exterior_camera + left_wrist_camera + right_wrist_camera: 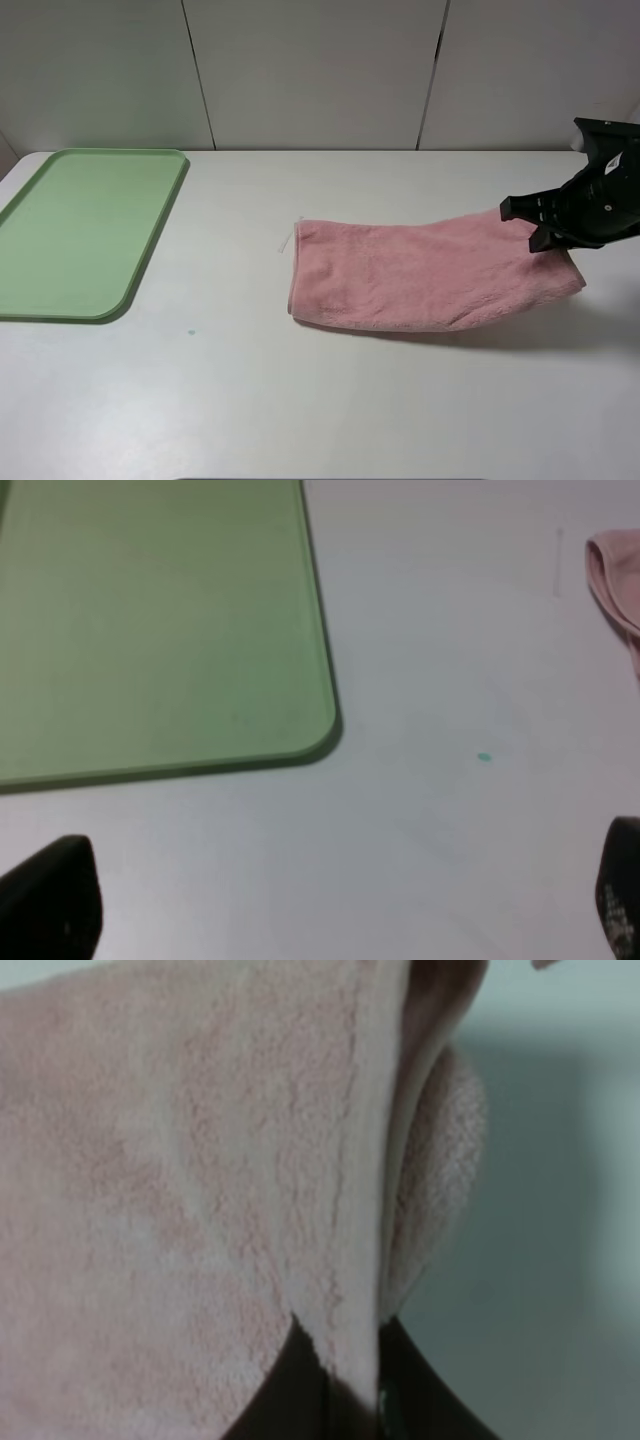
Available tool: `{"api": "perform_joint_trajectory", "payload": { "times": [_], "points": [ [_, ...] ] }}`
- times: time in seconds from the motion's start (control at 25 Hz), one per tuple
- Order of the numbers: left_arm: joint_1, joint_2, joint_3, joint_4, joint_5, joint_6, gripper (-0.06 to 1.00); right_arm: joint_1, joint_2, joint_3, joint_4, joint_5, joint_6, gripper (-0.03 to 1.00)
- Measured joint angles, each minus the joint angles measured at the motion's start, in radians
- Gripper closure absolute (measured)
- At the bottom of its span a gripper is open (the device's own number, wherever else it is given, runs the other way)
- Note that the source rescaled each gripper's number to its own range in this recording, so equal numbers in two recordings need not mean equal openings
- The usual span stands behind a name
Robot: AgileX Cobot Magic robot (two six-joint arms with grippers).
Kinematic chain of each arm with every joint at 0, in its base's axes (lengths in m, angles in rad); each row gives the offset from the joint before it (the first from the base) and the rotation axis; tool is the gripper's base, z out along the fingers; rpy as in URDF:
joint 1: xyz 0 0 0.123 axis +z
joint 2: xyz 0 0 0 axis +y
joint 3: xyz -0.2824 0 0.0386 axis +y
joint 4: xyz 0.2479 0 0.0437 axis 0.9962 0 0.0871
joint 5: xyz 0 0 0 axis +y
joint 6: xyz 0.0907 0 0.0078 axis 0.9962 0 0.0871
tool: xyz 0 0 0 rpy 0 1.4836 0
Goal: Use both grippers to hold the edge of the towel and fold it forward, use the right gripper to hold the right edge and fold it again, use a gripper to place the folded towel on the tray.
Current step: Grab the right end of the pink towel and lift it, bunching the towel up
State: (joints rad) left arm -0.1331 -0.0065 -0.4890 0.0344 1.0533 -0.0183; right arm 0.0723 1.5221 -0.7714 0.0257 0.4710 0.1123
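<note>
One green tray (90, 230), one pink towel (420, 275), one white table (300, 400), two black tools: left tool (335, 895) and right tool (522, 226).

Plain pink towel (420, 275) with nubbly terry pile, pinched in the black right gripper (527, 225), plain light-green tray (90, 230) ahead of the black-tipped left gripper (335, 900), white table (300, 400) with one tiny teal speck (191, 332), pale grey wall panels (310, 70) with dark seams

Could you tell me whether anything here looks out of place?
Only a tiny teal speck on the white table, between the light-green plastic tray and the fluffy pink towel, matches nothing nearby. The right tool merely holds the towel's right end raised.
</note>
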Motion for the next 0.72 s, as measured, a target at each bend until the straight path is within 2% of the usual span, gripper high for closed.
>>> {"api": "perform_joint_trajectory", "payload": {
  "times": [0.32,0.56,0.72],
  "points": [
    [0.000,0.000,0.000,0.000,0.000,0.000,-0.06,0.000,-0.005,-0.072,-0.109,0.145,0.053,0.94],
    [0.000,0.000,0.000,0.000,0.000,0.000,-0.06,-0.001,-0.005,-0.075,-0.134,0.172,0.072,0.94],
    [0.000,0.000,0.000,0.000,0.000,0.000,-0.06,0.036,-0.005,-0.090,-0.138,0.188,0.080,0.94]
  ]
}}
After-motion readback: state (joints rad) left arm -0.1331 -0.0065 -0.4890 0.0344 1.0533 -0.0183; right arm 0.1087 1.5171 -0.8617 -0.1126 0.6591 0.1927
